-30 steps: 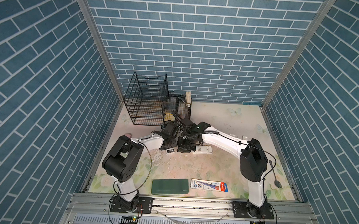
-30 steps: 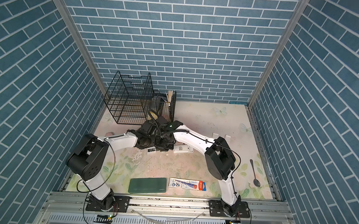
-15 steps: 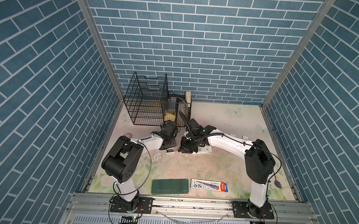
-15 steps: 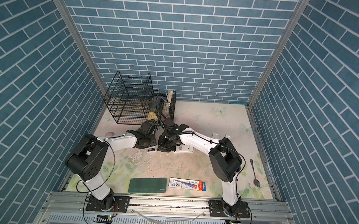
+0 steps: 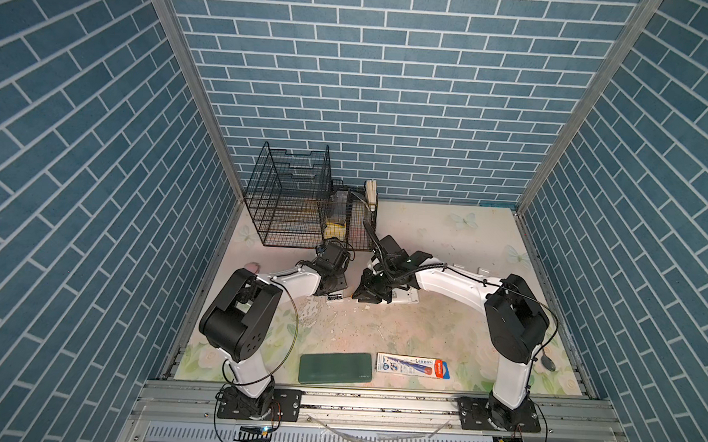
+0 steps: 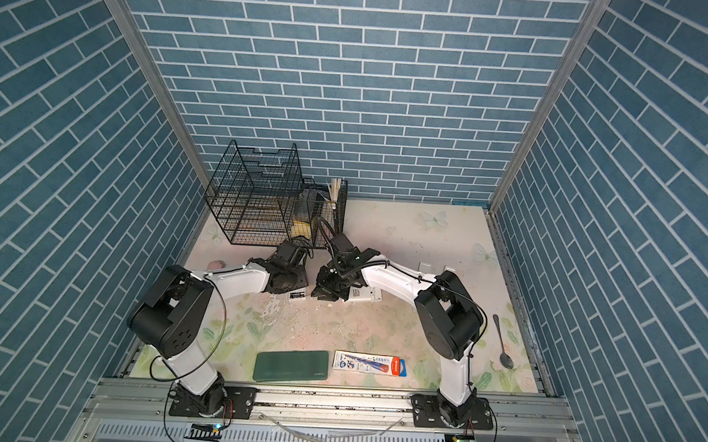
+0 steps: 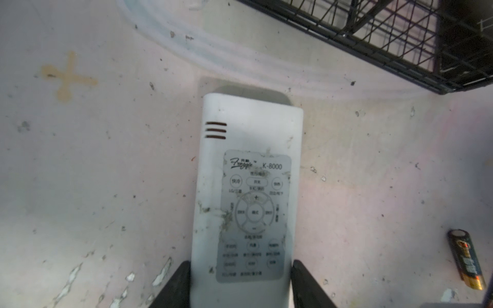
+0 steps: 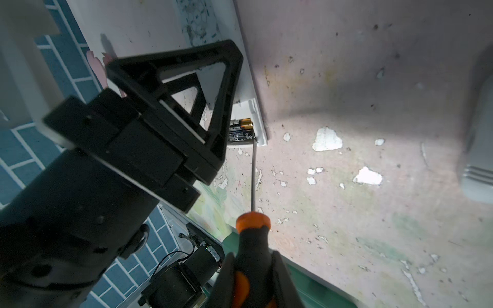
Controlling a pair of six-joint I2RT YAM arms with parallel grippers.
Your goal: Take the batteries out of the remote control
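My left gripper [image 7: 241, 266] is shut on the near end of the white remote control [image 7: 250, 133], button face towards its camera; in a top view the left gripper [image 5: 332, 285] sits low near the wire rack. Two batteries [image 8: 240, 130], black with gold ends, show in the remote's open compartment just past a left finger [image 8: 221, 106]. One more battery [image 7: 465, 262] lies loose on the table beside the remote. My right gripper [image 8: 252, 256] is shut on an orange-and-black screwdriver [image 8: 252, 232], whose tip rests at the compartment's edge. From above, the right gripper [image 5: 371, 291] is close to the left one.
A black wire rack [image 5: 291, 202] stands at the back left. A white ridged plastic piece [image 5: 406, 296] lies under the right wrist. A green case [image 5: 335, 367] and a pen packet [image 5: 413, 365] lie at the front edge. A spoon [image 6: 502, 350] lies at the right.
The right arm has shifted a little to the right, so a small gap now shows between the two grippers. Both grips are unchanged.
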